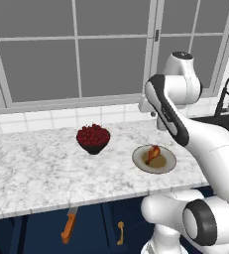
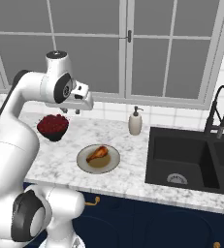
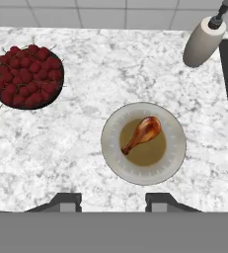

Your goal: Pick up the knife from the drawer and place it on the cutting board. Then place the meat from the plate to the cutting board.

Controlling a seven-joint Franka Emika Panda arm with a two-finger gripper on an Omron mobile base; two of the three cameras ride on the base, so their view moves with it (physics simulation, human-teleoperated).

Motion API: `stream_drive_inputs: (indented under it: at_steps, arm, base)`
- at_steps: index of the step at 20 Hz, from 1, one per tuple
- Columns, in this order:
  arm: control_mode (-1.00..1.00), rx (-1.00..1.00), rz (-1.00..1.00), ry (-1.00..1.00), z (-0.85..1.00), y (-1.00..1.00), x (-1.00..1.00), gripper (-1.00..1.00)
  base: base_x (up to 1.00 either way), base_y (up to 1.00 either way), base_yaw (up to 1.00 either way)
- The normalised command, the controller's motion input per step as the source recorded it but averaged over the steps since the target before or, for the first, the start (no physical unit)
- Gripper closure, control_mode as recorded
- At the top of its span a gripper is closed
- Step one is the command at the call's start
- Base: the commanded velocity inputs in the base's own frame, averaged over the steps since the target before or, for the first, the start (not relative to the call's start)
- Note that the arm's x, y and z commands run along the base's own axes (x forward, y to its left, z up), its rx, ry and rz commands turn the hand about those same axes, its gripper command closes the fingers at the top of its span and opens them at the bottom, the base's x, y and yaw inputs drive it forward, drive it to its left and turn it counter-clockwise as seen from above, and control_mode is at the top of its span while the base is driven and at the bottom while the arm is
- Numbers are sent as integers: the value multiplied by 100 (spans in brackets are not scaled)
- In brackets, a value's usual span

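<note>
Knife (image 1: 69, 224) is sitting in the open drawer under the counter (image 1: 36, 173), handle toward the front, nothing touching it. Gripper (image 3: 113, 201) hovers spread over the plate (image 3: 174, 148) and drumstick (image 3: 142, 134). I'd grab the handle crosswise; blade's probably tucked under the counter edge.

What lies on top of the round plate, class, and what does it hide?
On the plate lies the meat, a chicken drumstick, alone and within the rim. The patch of plate directly beneath it is covered, so nothing can be said of that spot.
</note>
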Motion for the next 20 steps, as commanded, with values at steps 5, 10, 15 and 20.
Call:
stream_drive_inputs:
  at_steps: [5,10,15,20]
  arm:
    - [-100,0,-1,-9,-19,10,-56,-100]
    - [-100,-12,-11,-9,-99,100,-70,-100]
    - [-100,7,-1,23,-100,100,6,-100]
    - [-100,9,0,14,-100,100,64,-100]
  base:
    - [0,0,0]
    - [0,0,0]
    - [0,0,0]
    - [0,0,0]
